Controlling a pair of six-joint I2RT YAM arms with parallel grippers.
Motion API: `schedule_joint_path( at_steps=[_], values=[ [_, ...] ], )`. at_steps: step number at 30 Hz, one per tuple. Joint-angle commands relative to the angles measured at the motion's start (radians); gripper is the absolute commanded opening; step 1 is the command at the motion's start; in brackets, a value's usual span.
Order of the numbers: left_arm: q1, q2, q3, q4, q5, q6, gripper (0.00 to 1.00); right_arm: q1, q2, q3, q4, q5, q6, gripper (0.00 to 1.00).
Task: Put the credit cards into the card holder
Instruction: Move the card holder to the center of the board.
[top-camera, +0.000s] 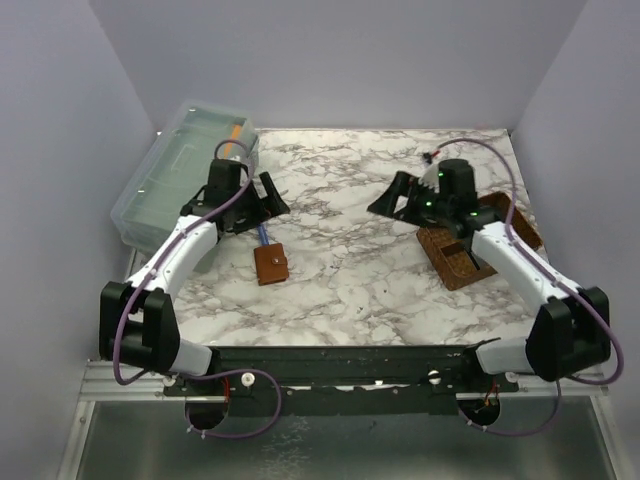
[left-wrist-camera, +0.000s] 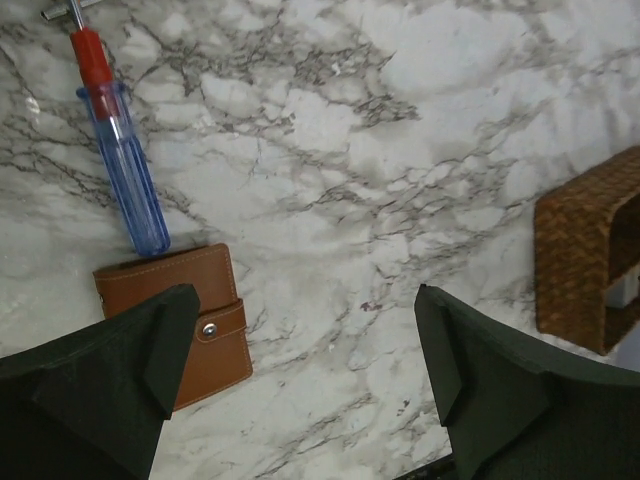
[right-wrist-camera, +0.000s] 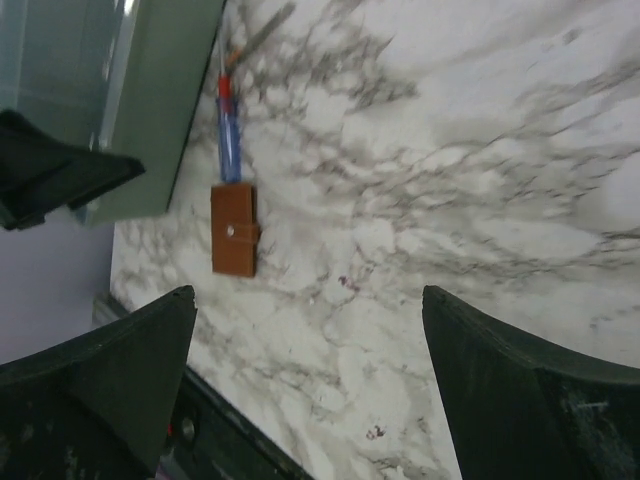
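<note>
The card holder (top-camera: 271, 264) is a small tan-brown wallet, folded shut with its snap tab closed, lying on the marble table left of centre. It also shows in the left wrist view (left-wrist-camera: 176, 318) and the right wrist view (right-wrist-camera: 235, 230). No credit cards are plainly visible; a pale edge shows inside the woven basket (left-wrist-camera: 620, 290), and I cannot tell what it is. My left gripper (top-camera: 268, 197) is open and empty, above and behind the wallet (left-wrist-camera: 305, 340). My right gripper (top-camera: 392, 198) is open and empty over the table's right middle (right-wrist-camera: 305, 330).
A blue-handled screwdriver (top-camera: 263, 236) with a red collar lies just behind the wallet (left-wrist-camera: 125, 170). A brown woven divided basket (top-camera: 480, 240) stands at the right under my right arm. A clear plastic box (top-camera: 180, 175) sits at the far left edge.
</note>
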Motion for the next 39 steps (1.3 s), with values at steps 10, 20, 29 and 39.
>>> schedule_joint_path(
  at_steps=[10, 20, 29, 39],
  values=[
    [-0.115, -0.018, -0.213, -0.067, -0.445, -0.171, 0.48, 0.339, 0.345, 0.024, 0.16, -0.065, 0.018, 0.62],
    [-0.083, 0.104, -0.303, 0.095, -0.22, -0.173, 0.49, 0.351, 0.525, 0.068, 0.328, -0.214, 0.08, 0.5],
    [-0.21, 0.21, -0.324, 0.189, -0.134, -0.196, 0.37, 0.351, 0.536, 0.035, 0.293, -0.115, 0.035, 0.5],
    [-0.325, 0.249, -0.311, 0.297, -0.03, -0.285, 0.33, 0.367, 0.47, -0.054, 0.154, 0.056, 0.038, 0.48]
  ],
)
